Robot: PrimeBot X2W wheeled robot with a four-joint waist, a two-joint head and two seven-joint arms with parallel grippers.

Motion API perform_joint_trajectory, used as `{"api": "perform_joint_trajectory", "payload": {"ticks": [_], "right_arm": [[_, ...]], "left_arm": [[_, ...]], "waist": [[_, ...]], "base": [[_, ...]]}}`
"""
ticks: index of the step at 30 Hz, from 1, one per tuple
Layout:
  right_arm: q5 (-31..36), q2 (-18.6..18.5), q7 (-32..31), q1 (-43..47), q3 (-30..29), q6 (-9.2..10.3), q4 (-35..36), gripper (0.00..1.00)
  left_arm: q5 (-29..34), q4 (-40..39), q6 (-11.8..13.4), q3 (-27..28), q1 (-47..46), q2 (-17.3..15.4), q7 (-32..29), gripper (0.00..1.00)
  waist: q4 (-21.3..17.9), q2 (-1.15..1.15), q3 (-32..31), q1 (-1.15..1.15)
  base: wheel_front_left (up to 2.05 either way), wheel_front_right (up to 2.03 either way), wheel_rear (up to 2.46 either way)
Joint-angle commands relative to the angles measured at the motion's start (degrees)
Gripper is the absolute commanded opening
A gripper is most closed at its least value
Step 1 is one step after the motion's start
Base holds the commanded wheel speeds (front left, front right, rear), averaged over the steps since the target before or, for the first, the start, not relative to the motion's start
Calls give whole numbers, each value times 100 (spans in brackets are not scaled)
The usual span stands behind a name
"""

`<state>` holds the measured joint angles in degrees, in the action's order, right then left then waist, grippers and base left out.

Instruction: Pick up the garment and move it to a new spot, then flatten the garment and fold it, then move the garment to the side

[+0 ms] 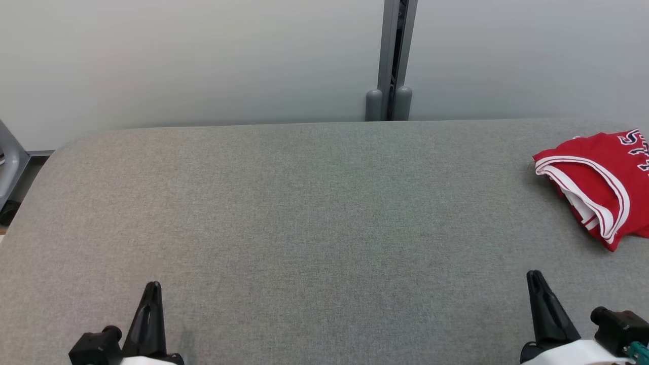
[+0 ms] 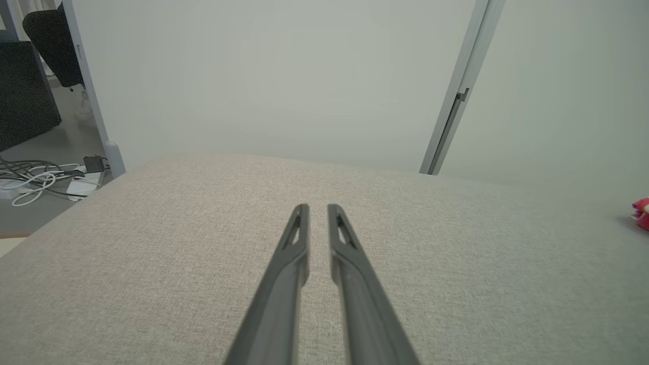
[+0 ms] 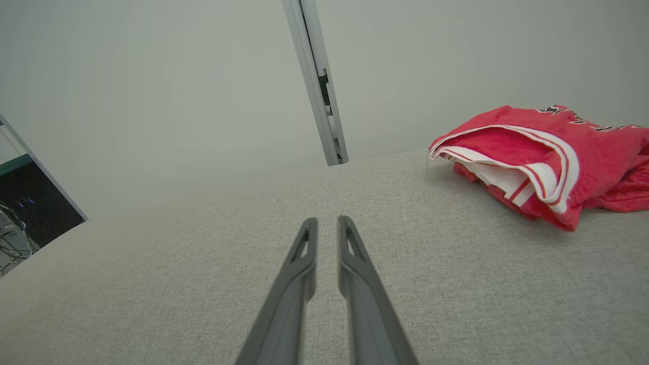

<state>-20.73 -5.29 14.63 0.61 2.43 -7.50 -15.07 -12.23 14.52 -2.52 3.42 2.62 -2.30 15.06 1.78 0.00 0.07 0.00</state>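
Note:
The garment point(image 1: 598, 177) is a red jersey with white trim and dark lettering, lying bunched at the far right of the grey fabric-covered table point(image 1: 304, 203). In the right wrist view the garment point(image 3: 532, 167) lies ahead and to the right of my right gripper point(image 3: 327, 220), well apart from it. Only a red edge of the garment point(image 2: 641, 213) shows in the left wrist view. My left gripper point(image 2: 318, 208) hovers over bare fabric. Both grippers, left point(image 1: 152, 286) and right point(image 1: 535, 276), sit near the table's front edge, fingers a narrow gap apart with nothing between them.
A pale wall with a grey vertical post point(image 1: 390, 61) stands right behind the table's far edge. A grey frame point(image 1: 10, 167) stands beyond the rounded left corner. White cables and a power strip point(image 2: 40, 177) lie on the floor to the left.

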Motion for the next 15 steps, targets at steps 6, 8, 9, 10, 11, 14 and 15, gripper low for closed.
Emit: {"api": "perform_joint_trajectory", "payload": {"ticks": [6,8,9,10,11,14,15], "right_arm": [[-558,36,-166,-29,-67,1,-46,0],[-750,41,-223,-49,-92,1,-40,0],[-844,44,-251,-60,-104,1,-37,0],[-937,46,-278,-70,-116,1,-35,0],[-1029,49,-306,-80,-128,1,-32,0],[-1297,56,-385,-110,-162,1,-23,0],[-1385,59,-411,-119,-172,1,-21,0]], "left_arm": [[-611,98,-39,69,-83,7,-209,0],[-829,87,-53,71,-103,4,-260,0],[-935,80,-59,71,-113,3,-285,0],[-1040,74,-66,71,-122,2,-309,0],[-1145,68,-72,71,-131,1,-334,0],[-1447,52,-92,73,-161,-3,-404,0],[-1547,47,-99,75,-171,-4,-429,0]], "waist": [[-8,0,0,0],[-11,0,0,0],[-12,0,0,0],[-14,0,0,0],[-15,0,0,0],[-19,0,1,0],[-21,0,1,0]], "base": [[0,0,0],[0,0,0],[0,0,0],[0,0,0],[0,0,0],[0,0,0],[0,0,0]]}}
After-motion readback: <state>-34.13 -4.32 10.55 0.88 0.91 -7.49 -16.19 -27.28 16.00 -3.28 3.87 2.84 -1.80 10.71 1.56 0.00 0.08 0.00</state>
